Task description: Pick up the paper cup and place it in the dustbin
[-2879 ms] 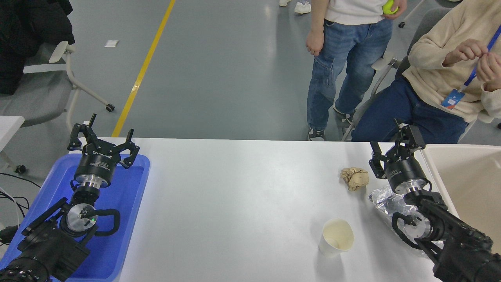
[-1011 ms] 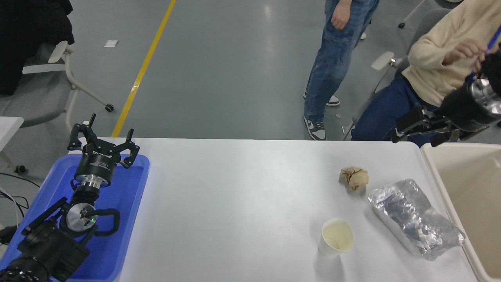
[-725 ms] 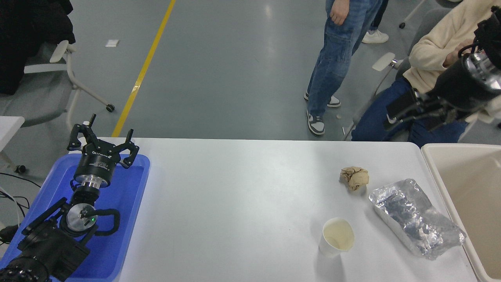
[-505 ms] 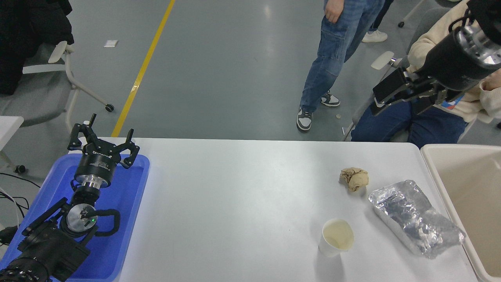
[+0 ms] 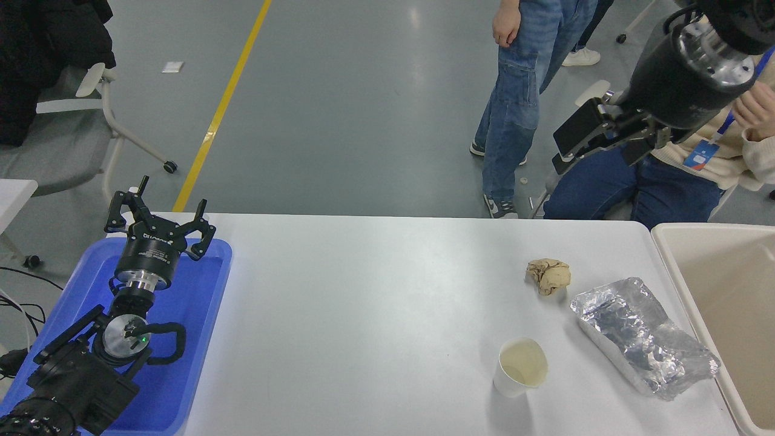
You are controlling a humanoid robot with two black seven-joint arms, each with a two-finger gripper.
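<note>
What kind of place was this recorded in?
Probably a robot lab or workshop hall: a grey floor with a yellow line, wheeled chairs, and people beside a white table laid out with a cup, a tray and a bin.

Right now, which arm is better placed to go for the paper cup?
Right. The paper cup stands on the table's right half beside the foil packet; the right gripper is raised on that side, while the left gripper sits over the blue tray.
</note>
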